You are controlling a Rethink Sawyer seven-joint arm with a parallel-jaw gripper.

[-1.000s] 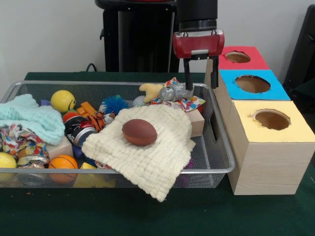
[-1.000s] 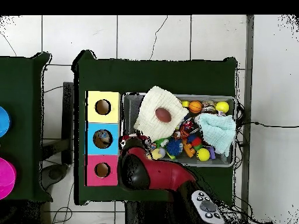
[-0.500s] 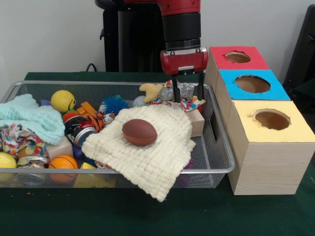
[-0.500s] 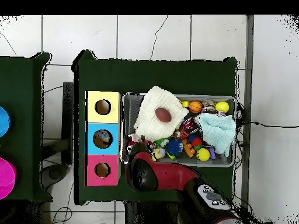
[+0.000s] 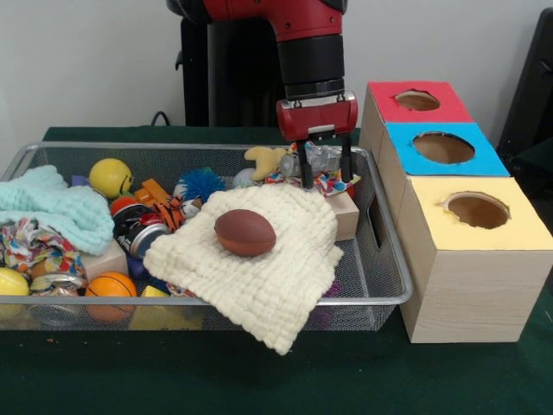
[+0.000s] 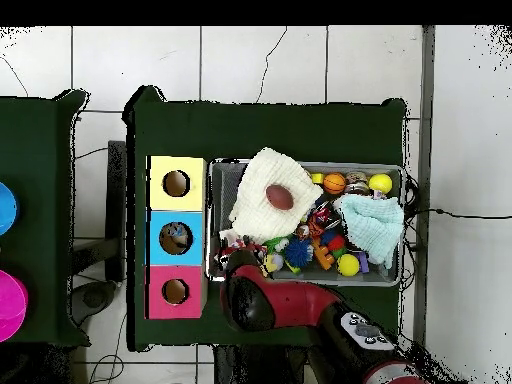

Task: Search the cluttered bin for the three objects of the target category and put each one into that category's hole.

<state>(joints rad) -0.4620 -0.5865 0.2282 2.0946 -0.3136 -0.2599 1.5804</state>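
Front view: bin (image 5: 390, 298) holds football (image 5: 245, 232) on cream cloth (image 5: 259, 259).

You've got a brown toy football (image 5: 244, 232) sitting on a cream knitted cloth (image 5: 263, 259) that spills over the front edge. Off to the side there's a pale blue cloth (image 5: 54, 211), a yellow ball (image 5: 110, 177) and an orange ball (image 5: 112, 286).

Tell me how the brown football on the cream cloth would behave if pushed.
The football would probably roll: it is rounded and lies loose on the cloth. The soft, draped cloth may slow it. It looks small and light.
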